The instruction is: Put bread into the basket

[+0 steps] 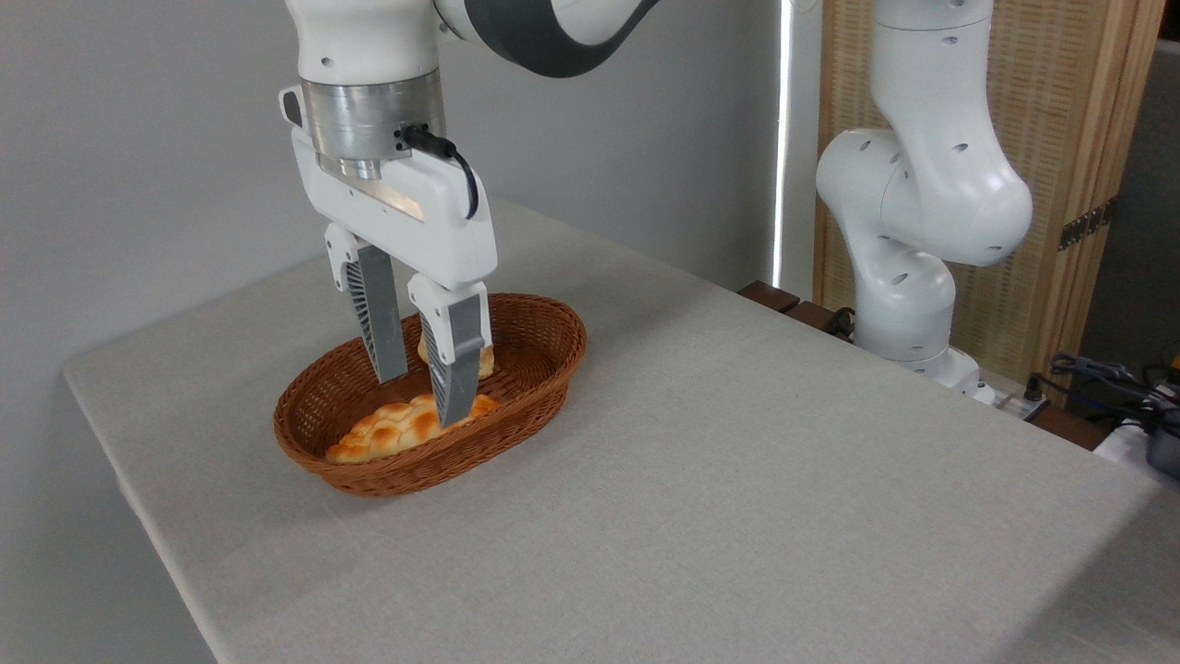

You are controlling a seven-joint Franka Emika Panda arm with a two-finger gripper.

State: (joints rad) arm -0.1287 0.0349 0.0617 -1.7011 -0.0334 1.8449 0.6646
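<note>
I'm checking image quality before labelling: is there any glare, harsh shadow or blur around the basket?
Fixed camera: soft, even light; the basket throws only a faint shadow on the table; the gripper and braided loaf are sharp; the brightest spot is a vertical light strip behind.

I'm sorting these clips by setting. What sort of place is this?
Probably a robotics lab or test room, not a kitchen. A robot arm is mounted beside a bare cloth-covered table, loose cables lie at the right edge, and the only food is bread in a basket under the gripper.
</note>
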